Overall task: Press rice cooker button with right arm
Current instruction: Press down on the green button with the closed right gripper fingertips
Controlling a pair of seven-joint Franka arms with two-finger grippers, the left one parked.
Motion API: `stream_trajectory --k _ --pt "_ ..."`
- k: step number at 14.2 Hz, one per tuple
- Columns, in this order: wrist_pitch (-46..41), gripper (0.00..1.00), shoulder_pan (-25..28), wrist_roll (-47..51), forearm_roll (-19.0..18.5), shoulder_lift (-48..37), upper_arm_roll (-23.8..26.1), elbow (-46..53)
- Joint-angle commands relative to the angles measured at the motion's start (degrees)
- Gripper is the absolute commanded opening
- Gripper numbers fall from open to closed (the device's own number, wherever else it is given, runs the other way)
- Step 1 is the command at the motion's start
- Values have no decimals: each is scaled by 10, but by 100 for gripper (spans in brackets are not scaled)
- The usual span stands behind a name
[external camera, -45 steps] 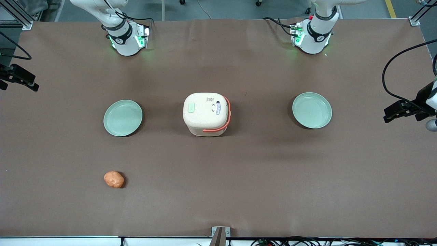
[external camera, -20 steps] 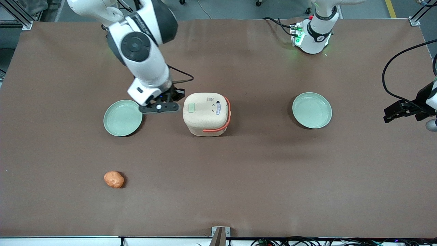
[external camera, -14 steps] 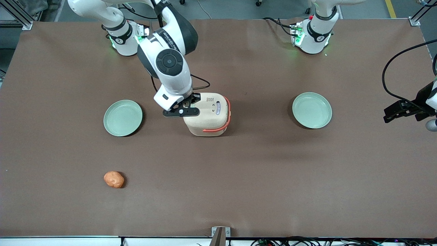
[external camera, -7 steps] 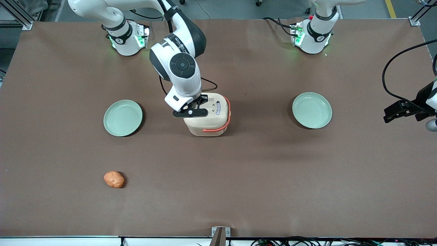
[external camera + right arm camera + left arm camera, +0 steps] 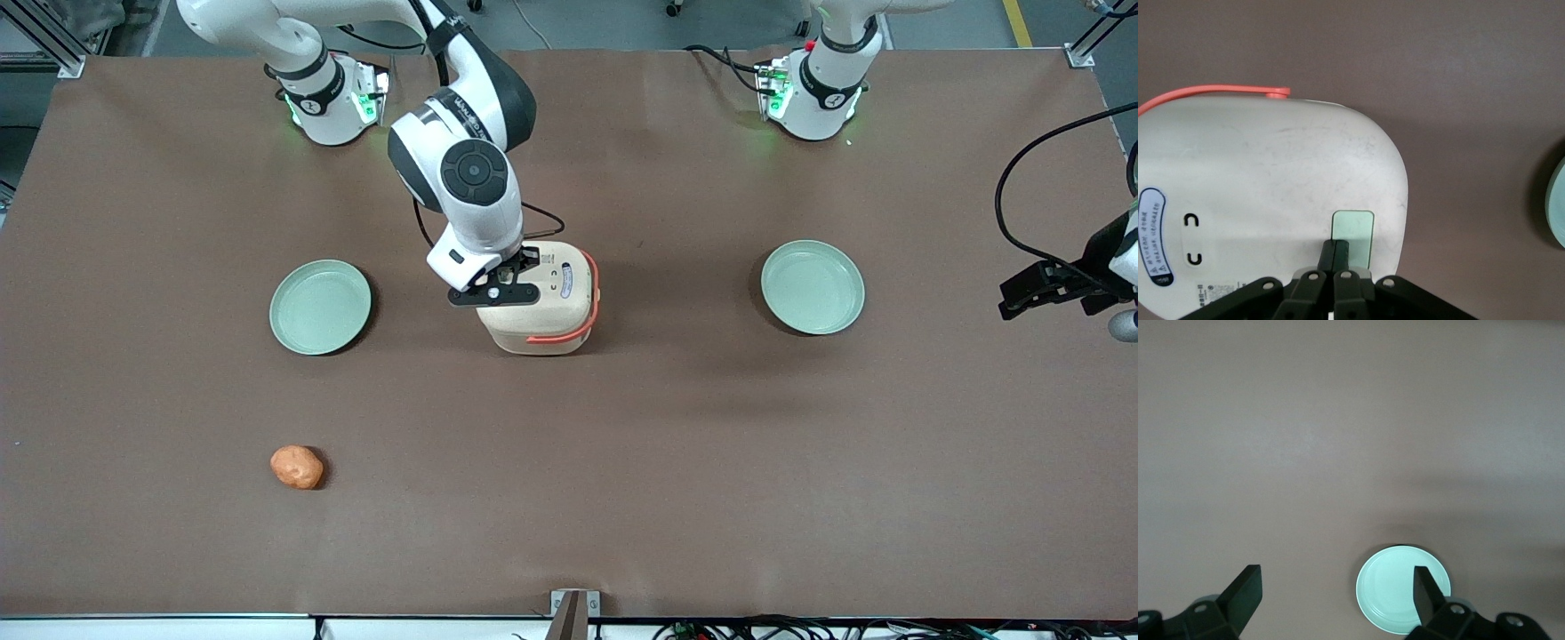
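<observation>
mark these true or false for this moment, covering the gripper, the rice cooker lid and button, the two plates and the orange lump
1. The gripper is shut, fingertips on the rice cooker's pale green button. True.
2. The rice cooker's lid is open. False: it is closed.
3. Both pale green plates, one toward the working arm's end and one toward the parked arm's, hold nothing. True.
4. The orange lump lies on a plate. False: it sits on the bare table, nearer the front camera than the plates.
</observation>
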Motion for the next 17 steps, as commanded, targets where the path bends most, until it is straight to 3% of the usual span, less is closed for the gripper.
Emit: stream_trajectory --k 1,17 --pt "7 0 -4 0 -4 13 -4 -31" --pt "-38 0 -3 0 -4 -25 -5 -20"
